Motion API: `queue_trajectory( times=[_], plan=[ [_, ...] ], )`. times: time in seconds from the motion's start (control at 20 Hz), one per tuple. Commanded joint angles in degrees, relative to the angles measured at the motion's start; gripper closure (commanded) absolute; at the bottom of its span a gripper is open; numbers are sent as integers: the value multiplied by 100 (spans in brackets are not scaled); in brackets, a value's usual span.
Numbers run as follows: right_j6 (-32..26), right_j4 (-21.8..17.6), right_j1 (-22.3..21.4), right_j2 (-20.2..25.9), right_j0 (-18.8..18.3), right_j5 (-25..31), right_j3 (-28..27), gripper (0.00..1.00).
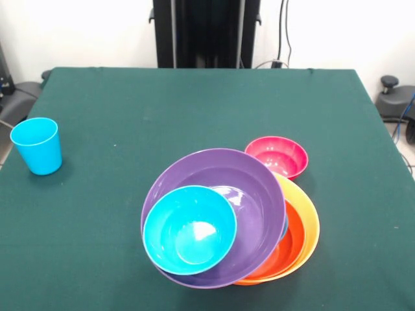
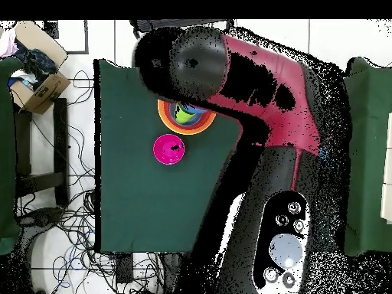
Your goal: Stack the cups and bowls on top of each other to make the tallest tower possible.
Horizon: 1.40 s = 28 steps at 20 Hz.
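While the tower [image 1: 230,220] already holds several nested pieces, it is not quite finished, as I judge it. In the front view a blue bowl [image 1: 189,229] sits tilted inside the purple bowl [image 1: 249,194], which in turn rests in a red-orange bowl [image 1: 288,243] inside a big orange bowl [image 1: 310,227]; a thin sliver of another blue piece peeks out at the purple bowl's right edge, though I cannot tell what it is. This pile stands at the near middle of the green tabletop [image 1: 130,110]. Left to add are the small pink-red bowl [image 1: 277,155], standing just beside the pile on its far right and touching or nearly touching it, and the light blue cup [image 1: 37,145], upright and well apart at the tabletop's left edge. The overhead view shows the red and black arm [image 2: 253,84] stretched above the pile, hiding most of it, with a patch of lime green showing among the orange rings there; it may be the second cup, but I cannot tell. The gripper itself is hidden under the arm's bulk, so I cannot tell how it stands. No brand, label or readable writing shows on any bowl, cup or the arm.
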Motion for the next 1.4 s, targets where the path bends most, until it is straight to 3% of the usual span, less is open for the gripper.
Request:
queue_trajectory(
  times=[0.05, 0.5, 1.4],
  plan=[
    [194, 1, 553, 691, -177, -37, 208, 0],
    [-253, -196, 930, 778, -372, 154, -35, 0],
    [-357, -82, 1046, 1405, -774, -781, 671, 0]
  ],
)
